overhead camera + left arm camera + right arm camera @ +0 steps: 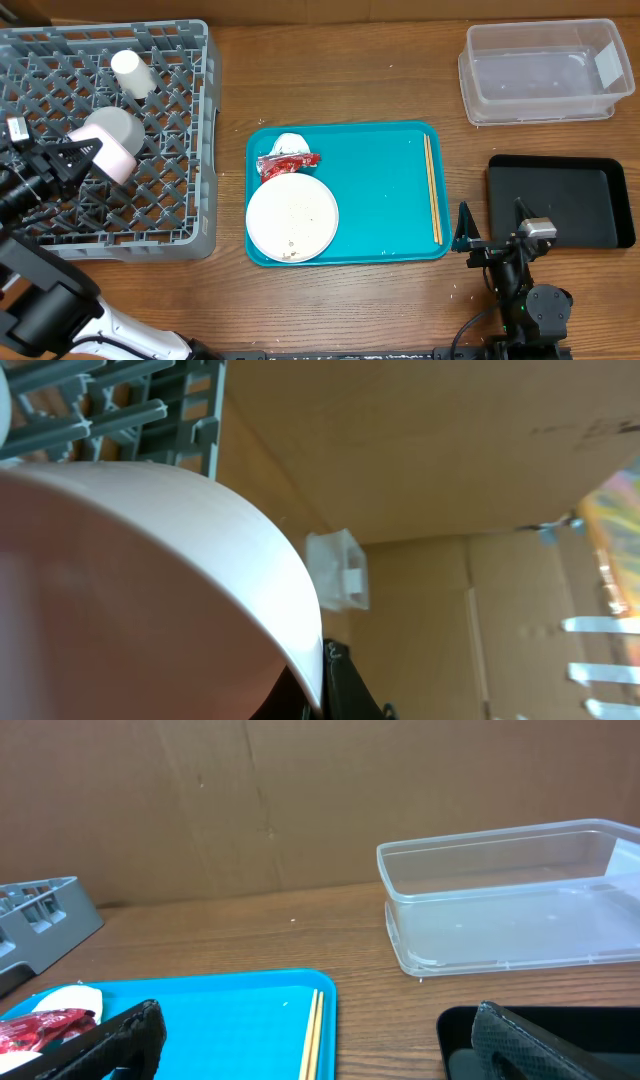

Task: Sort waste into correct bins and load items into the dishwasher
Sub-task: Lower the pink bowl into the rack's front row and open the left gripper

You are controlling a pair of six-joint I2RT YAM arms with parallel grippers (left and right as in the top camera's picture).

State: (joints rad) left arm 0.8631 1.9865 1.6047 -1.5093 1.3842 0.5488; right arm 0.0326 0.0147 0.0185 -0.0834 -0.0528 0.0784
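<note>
The grey dish rack (190, 150) at the table's left holds a small white cup (130, 72) lying on the lattice near its far side. A pinkish-white bowl (112, 150) sits tilted nearer the middle. The left gripper (92, 152) reaches in from the rack's left edge, arm low over the lattice, and is clamped on this bowl's rim. In the left wrist view the bowl fills the lower left of the frame.

The teal tray (380, 190) in the centre carries a round white plate (292, 217) with a few small specks on it. A crumpled red wrapper (288, 164) touches the plate's far edge, with a white tissue (291, 144) just behind. Wooden chopsticks (432, 190) lie along the tray's right side.

The clear plastic tub (540, 75) stands at far right and the black tray (560, 200) nearer. The right gripper (490, 228) hangs between the teal and black trays, fingers spread wide, holding nothing.
</note>
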